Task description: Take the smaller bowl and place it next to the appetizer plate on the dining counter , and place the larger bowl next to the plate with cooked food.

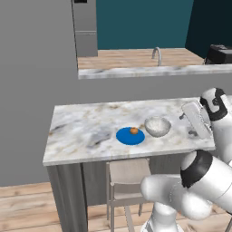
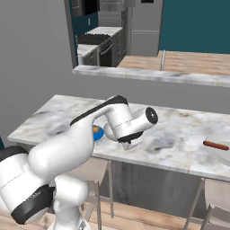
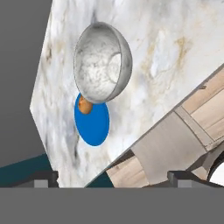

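Left base view: the small bowl (image 1: 157, 126) sits upright on the dining counter (image 1: 86, 127), just beside the blue plate (image 1: 130, 136), their rims about touching. The plate carries an orange morsel (image 1: 133, 131) near the bowl's side. In the hand view the gripper (image 3: 111, 179) has its fingers spread wide with nothing between them, drawn back clear of the bowl. In the right base view a pale plate (image 2: 221, 152) with a reddish-brown piece (image 2: 216, 145) lies well apart from the blue plate. A stool (image 1: 128, 174) stands under the counter below it.
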